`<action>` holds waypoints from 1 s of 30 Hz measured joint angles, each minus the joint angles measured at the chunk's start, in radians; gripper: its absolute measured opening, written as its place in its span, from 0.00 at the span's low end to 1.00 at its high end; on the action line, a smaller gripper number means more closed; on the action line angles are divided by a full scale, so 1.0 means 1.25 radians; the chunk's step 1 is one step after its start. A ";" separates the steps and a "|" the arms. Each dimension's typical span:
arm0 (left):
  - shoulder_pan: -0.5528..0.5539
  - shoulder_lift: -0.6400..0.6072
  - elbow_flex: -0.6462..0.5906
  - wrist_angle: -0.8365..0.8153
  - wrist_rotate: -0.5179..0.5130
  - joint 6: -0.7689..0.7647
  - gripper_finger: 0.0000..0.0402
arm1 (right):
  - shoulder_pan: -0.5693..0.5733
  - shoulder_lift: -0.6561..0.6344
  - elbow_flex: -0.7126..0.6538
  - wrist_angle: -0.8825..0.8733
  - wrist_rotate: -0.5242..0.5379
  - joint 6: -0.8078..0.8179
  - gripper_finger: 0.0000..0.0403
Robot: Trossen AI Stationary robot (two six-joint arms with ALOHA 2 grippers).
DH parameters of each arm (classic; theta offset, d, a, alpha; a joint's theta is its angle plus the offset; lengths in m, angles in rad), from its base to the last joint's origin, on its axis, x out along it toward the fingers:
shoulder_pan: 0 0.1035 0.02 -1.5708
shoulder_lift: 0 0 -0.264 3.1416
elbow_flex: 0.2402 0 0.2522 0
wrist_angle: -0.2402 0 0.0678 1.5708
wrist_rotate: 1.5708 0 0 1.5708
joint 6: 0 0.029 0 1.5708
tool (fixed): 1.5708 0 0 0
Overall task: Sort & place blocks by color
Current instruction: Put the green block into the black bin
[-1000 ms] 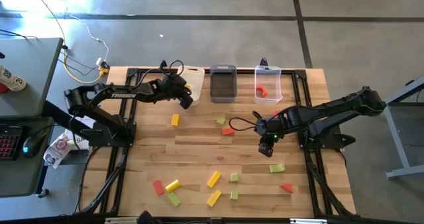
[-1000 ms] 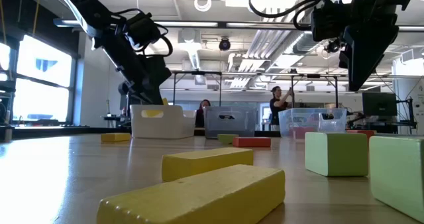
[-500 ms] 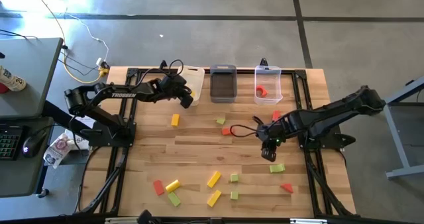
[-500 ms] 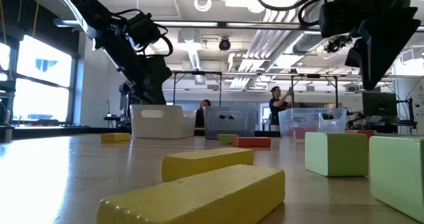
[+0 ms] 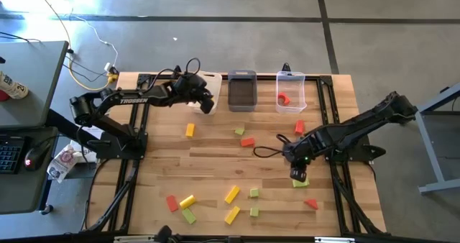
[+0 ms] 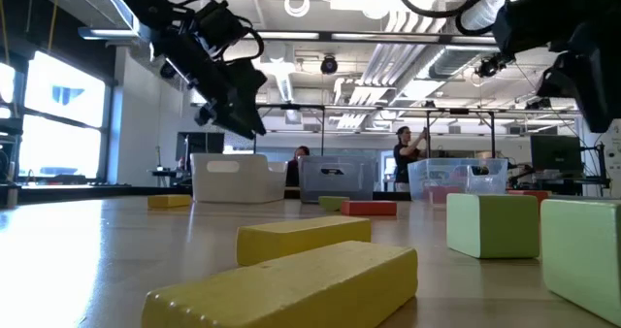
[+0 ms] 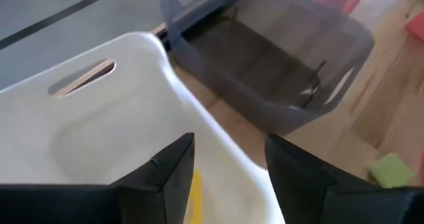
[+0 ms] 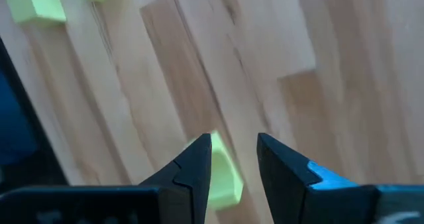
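Small yellow, light green and red blocks lie scattered on the wooden table (image 5: 215,157). My right gripper (image 5: 297,172) is open and points down over a light green block (image 5: 302,182) at the near right. In the right wrist view that block (image 8: 224,176) lies well below its fingertips (image 8: 199,151); they do not touch. My left gripper (image 5: 205,103) is open and empty above the near rim of the white bin (image 5: 213,83). A yellow block (image 7: 194,192) lies inside that bin. A red block (image 5: 283,98) lies in the clear bin (image 5: 290,80).
A grey bin (image 5: 242,90) stands between the white and clear bins at the far edge. Loose blocks: yellow (image 5: 190,130), green (image 5: 239,131) and red (image 5: 248,141) in the middle, red (image 5: 299,127) at the right, several along the near edge (image 5: 231,193). People show in the room behind (image 6: 403,153).
My right gripper has gone toward the table's near edge and a little right, ending over the light green block. My left gripper has risen and shifted a little toward the white bin's near rim.
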 joint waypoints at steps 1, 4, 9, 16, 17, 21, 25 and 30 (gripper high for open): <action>-0.004 0.000 0.004 -0.001 -0.001 0.000 0.42 | 0.003 0.000 0.000 -0.009 -0.014 0.005 0.27; -0.019 0.000 0.016 -0.001 0.000 0.002 0.41 | 0.017 0.000 0.000 -0.035 -0.023 0.007 0.25; -0.053 0.000 0.041 -0.030 0.000 0.000 0.40 | 0.046 0.000 0.000 -0.068 -0.005 -0.017 0.24; -0.110 0.000 0.075 -0.116 -0.005 -0.009 0.40 | 0.087 0.000 0.000 -0.068 0.008 0.010 0.36; -0.118 0.000 0.077 -0.124 -0.005 -0.017 0.40 | 0.094 0.000 0.000 -0.068 0.015 0.014 0.39; -0.148 0.000 0.077 -0.149 -0.005 -0.039 0.40 | 0.123 0.000 0.000 -0.069 0.045 0.007 0.49; -0.176 0.000 0.077 -0.173 -0.004 -0.046 0.40 | 0.156 0.001 0.000 -0.069 0.083 -0.008 0.53; -0.205 0.000 0.077 -0.171 -0.004 -0.084 0.40 | 0.195 0.002 0.000 -0.053 0.095 -0.006 0.52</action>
